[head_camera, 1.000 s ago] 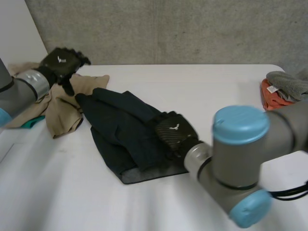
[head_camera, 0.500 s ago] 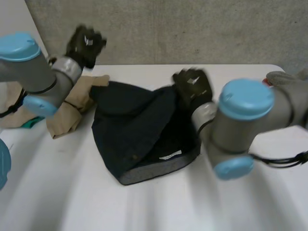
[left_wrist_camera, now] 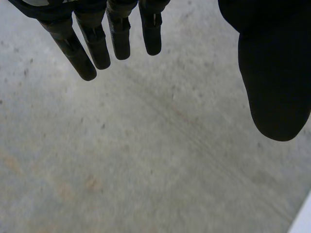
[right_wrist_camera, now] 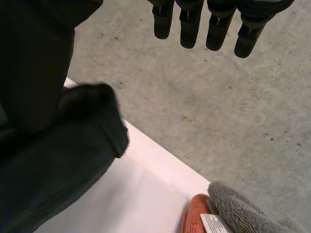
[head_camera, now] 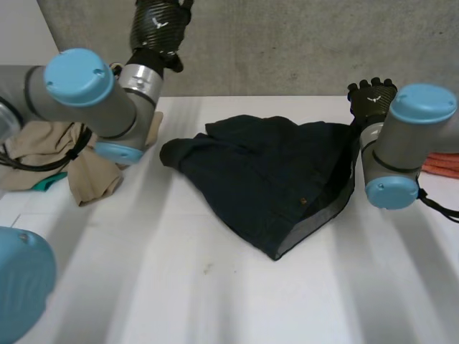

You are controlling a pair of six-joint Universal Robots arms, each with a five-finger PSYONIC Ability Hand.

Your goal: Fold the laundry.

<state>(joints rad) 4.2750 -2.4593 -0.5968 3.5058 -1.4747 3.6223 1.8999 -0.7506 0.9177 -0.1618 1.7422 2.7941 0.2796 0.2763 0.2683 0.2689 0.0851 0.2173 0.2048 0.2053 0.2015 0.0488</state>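
Note:
A dark navy garment [head_camera: 272,179] lies crumpled in the middle of the white table [head_camera: 215,301], one hem turned up toward the front. My right hand [head_camera: 371,97] hovers at the garment's far right edge, fingers [right_wrist_camera: 189,29] straight and empty. In the right wrist view the garment [right_wrist_camera: 58,165] lies beside its thumb. My left hand [head_camera: 159,21] is raised high against the concrete wall, behind the garment's left end. Its fingers [left_wrist_camera: 119,34] are straight and hold nothing.
A beige cloth [head_camera: 90,175] is heaped at the table's left, with a teal piece [head_camera: 49,183] under it. An orange cloth [right_wrist_camera: 194,216] and a grey towel [right_wrist_camera: 243,208] lie at the right edge. The front of the table is bare.
The right hand swept from the garment's front to its far right, and the garment shifted right and turned. The left hand rose from the beige cloth up to the wall.

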